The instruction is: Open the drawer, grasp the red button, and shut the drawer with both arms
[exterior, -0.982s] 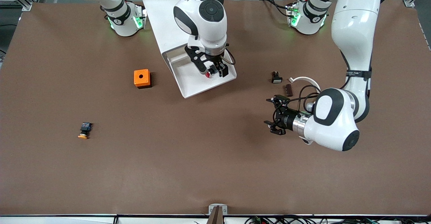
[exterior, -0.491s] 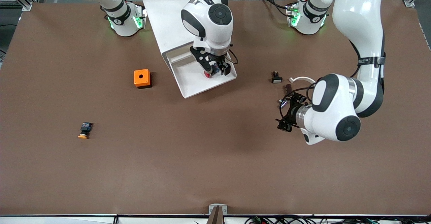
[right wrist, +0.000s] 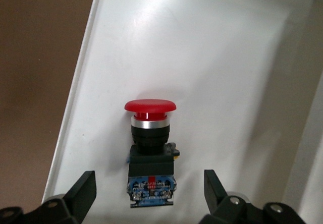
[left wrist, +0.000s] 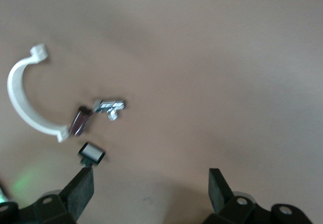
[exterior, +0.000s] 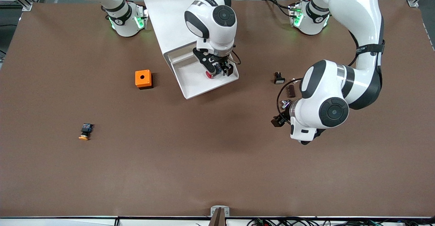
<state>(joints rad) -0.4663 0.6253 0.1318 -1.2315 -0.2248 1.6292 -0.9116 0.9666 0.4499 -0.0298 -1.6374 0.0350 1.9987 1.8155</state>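
The white cabinet (exterior: pixel 163 12) has its drawer (exterior: pixel 193 85) pulled open toward the front camera. The button with the red cap (exterior: pixel 210 74) lies on its side in the drawer, and it also shows in the right wrist view (right wrist: pixel 150 148). My right gripper (exterior: pixel 219 70) is open in the drawer, and in the right wrist view (right wrist: pixel 150 183) one finger stands on each side of the button's black-and-blue body without touching it. My left gripper (exterior: pixel 280 119) is open and empty in the left wrist view (left wrist: pixel 150 183). It points down over the table toward the left arm's end.
An orange box with a hole (exterior: pixel 143 79) stands beside the drawer toward the right arm's end. An orange-yellow capped button (exterior: pixel 85 132) lies nearer the front camera. A white curved clip (left wrist: pixel 25 98), a brown part (exterior: pixel 291 90), a metal piece (left wrist: pixel 110 105) and a small white-faced switch (exterior: pixel 279 79) lie by the left gripper.
The left arm's wrist has swung round from pointing sideways to pointing down over the table. The right gripper has shifted slightly in the drawer around the button.
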